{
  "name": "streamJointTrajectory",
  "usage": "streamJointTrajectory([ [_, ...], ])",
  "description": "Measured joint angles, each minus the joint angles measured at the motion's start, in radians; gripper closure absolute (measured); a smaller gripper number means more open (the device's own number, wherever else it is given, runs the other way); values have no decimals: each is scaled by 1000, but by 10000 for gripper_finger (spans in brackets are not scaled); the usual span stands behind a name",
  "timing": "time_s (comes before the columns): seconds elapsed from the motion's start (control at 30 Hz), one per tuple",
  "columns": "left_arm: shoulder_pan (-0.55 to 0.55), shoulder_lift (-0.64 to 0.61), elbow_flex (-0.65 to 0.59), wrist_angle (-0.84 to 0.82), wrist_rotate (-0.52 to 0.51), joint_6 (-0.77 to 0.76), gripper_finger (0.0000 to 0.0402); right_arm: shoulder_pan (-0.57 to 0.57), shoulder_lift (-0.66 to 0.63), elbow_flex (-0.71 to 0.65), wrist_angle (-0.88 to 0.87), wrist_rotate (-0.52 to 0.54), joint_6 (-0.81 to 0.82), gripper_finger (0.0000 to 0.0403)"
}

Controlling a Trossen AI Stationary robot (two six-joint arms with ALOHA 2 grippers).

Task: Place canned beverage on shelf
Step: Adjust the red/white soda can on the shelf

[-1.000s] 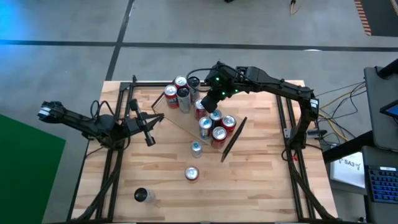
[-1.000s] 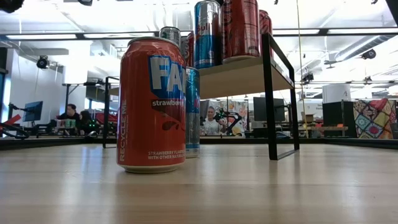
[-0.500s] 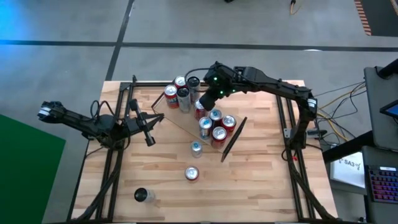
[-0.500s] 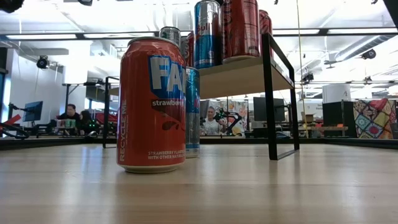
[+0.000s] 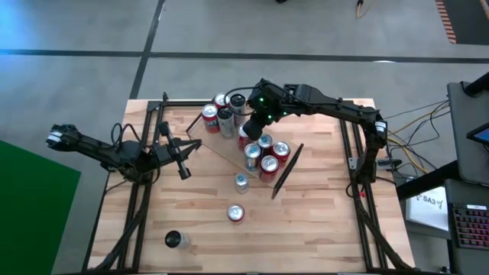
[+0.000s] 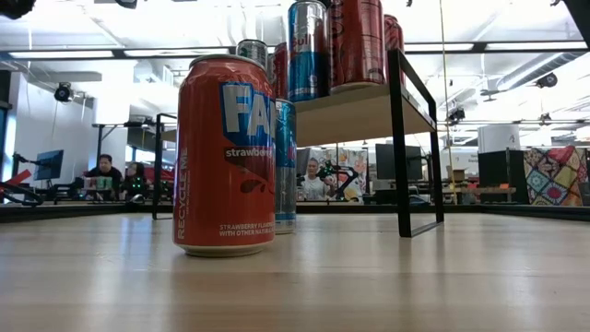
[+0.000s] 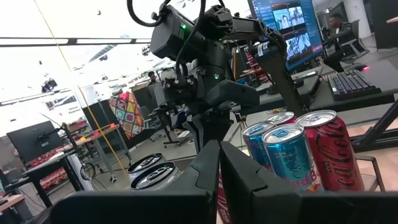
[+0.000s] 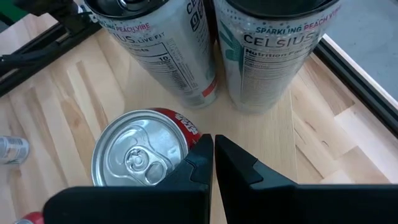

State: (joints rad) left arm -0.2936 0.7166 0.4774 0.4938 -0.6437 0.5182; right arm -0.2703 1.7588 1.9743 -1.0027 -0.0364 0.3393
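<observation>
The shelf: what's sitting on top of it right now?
Several upright cans crowd the shelf: red ones and blue ones. The right gripper hovers over its middle, hiding one red can from above.

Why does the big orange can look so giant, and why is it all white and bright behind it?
In the low view, the orange can stands right by the lens, so it looms over the shelf farther back; ceiling lights wash the room behind it out to white. In the left wrist view, the bright room also bleaches the background, and the close dark fingers look slightly soft.
</observation>
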Motion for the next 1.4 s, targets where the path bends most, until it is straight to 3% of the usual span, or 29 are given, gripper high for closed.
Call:
streamJointTrajectory([
  [0.4, 0, 0, 0, 0, 0, 0, 402, 4, 0, 0, 59, -104, -11, 394],
  [1.4, 0, 0, 0, 0, 0, 0, 402, 4, -3, 0, 35, -42, 18, 394],
])
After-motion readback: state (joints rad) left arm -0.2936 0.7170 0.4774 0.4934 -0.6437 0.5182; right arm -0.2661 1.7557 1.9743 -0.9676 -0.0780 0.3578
